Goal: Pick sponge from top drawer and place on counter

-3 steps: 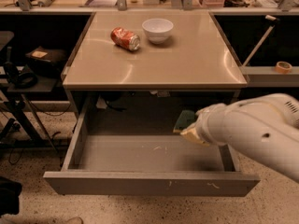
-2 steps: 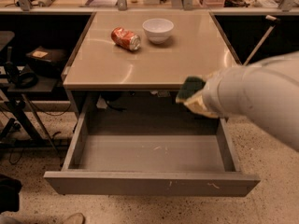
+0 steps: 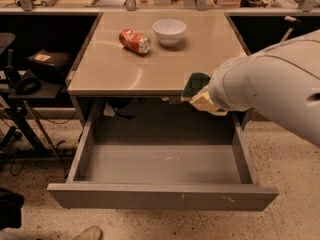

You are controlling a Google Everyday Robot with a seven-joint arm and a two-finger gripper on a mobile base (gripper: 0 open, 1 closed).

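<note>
1. The gripper (image 3: 201, 98) is at the bench's (image 3: 115, 69) front edge, towards the front right corner, at the tip of the white arm (image 3: 270, 84) that reaches in from the right.
2. The arm's housing hides most of the fingers. Judging by the sponge (image 3: 196, 84) hanging tilted at the arm's tip, they are clamped on it.
3. The sponge, green side up and yellow base below, is level with the front edge. Part of it overlaps that edge and the rest is over the drawer (image 3: 160, 196). I cannot tell whether it touches the bench.
4. The drawer stands pulled fully out under the front edge, and its floor shows nothing lying in it.
5. Done, as far as can be seen: the sponge is gripped and is out of the drawer.
6. Left to do: carry it further in over the bench top, lower it, let go and pull back.
7. The front half of the bench is bare. A red can (image 3: 135, 40) on its side and a white bowl (image 3: 169, 30) sit near the back edge, well apart from the sponge, so a spot near the front right corner looks easy to reach.
</note>
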